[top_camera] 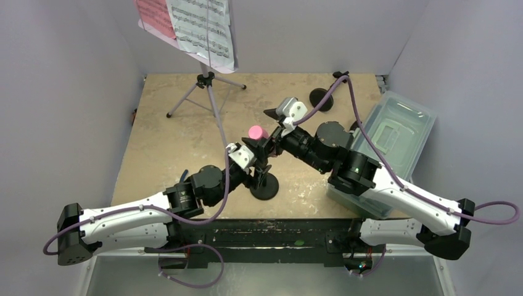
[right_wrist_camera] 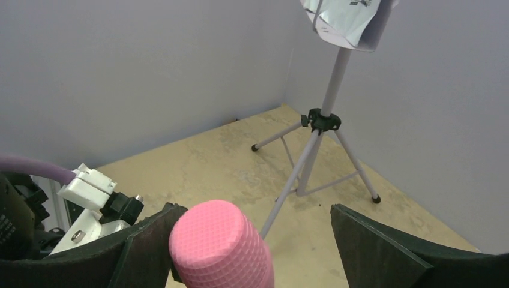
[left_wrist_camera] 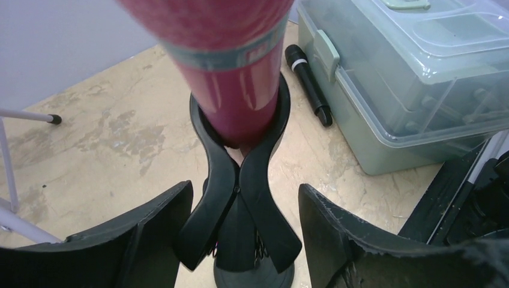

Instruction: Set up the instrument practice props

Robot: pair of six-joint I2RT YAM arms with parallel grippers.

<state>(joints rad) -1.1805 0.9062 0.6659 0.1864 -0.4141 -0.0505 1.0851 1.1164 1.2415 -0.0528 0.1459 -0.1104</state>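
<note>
A pink microphone stands upright in a black spring clip on top of a black round-based pole at mid-table. My left gripper is open, its fingers on either side of the clip's handles, with a gap on the right side. My right gripper is open wide around the microphone's pink head, which sits against the left finger. The lavender music stand stands on its tripod at the back left, carrying pink and white sheet-music pages. A black microphone lies on the table beside the tub.
A clear plastic tub with a closed lid fills the right side of the table, close to my right arm. A second black round base sits at the back centre. Grey walls enclose the table on three sides.
</note>
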